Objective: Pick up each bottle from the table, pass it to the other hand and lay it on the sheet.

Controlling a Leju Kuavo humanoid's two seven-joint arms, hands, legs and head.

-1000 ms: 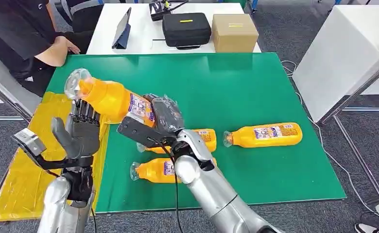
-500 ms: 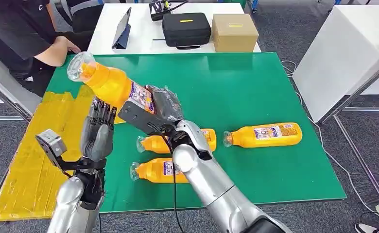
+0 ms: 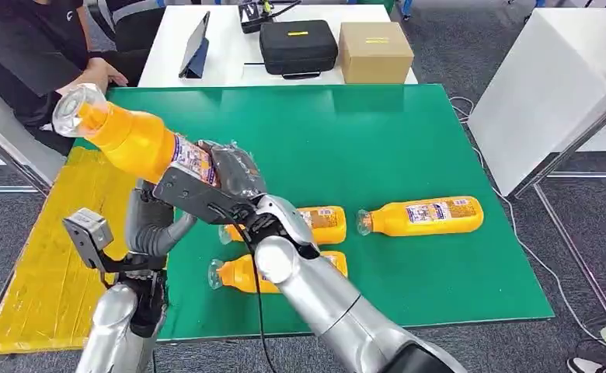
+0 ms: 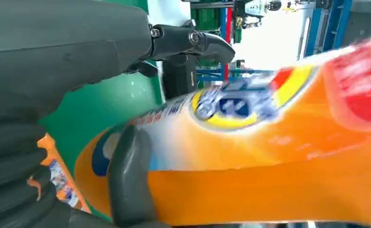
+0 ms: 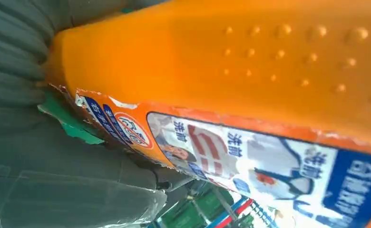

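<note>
Presently, the right hand (image 3: 234,177) grips an orange bottle (image 3: 133,140) by its labelled base, held aloft and tilted, cap toward the upper left of the frame above the yellow sheet (image 3: 47,256). The left hand (image 3: 154,225) sits just beneath it, fingers (image 4: 129,178) extended beside the bottle; a full grip cannot be confirmed. Three more bottles (image 3: 423,215) lie on the green surface (image 3: 377,140), right of centre.
</note>
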